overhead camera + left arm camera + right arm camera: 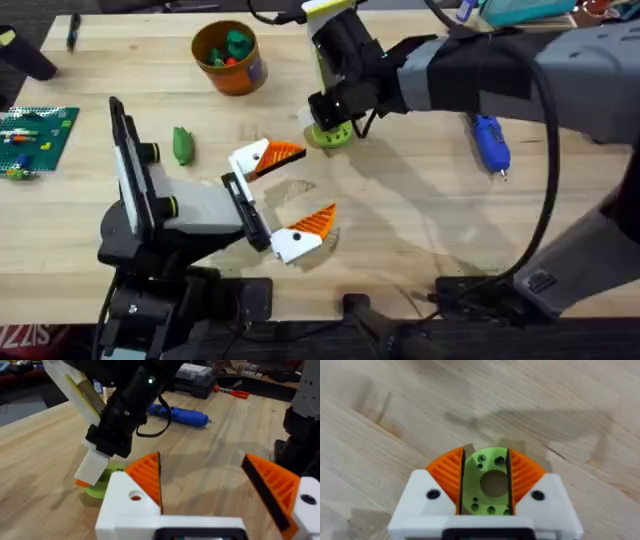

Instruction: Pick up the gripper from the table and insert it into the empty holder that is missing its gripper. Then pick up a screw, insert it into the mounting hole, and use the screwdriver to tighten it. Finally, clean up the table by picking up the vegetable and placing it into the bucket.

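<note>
Near table centre the left gripper [290, 195] sits low, fingers spread wide, nothing between them. One orange pad [280, 154] points toward the ring, the other [320, 220] lies nearer the front edge. From the left wrist view both pads [147, 477] show ribbed faces with bare wood in the gap.

Right gripper [333, 125] reaches across from the right and points down onto the green ring [333, 135]. In the right wrist view its fingers [447, 472] are closed on the ring [487, 482], one pad on each side, ring pinched by its rim between them. The ring is bright green, flat, with a large centre hole and small dark holes around it. It sits on the table, just beyond the left gripper's far finger.

Vegetable [183, 145]: glossy green pod, lying flat on the wood left of the left gripper, well apart from the bucket.

Bucket [230, 60]: orange, blue label, upright near the far edge, some green and red items inside.

Screwdriver [490, 143]: blue, lying flat on the right side, metal bit toward the front edge; also visible in the left wrist view [182, 415] behind the right arm.

A green board [35, 140] lies at the left edge.
</note>
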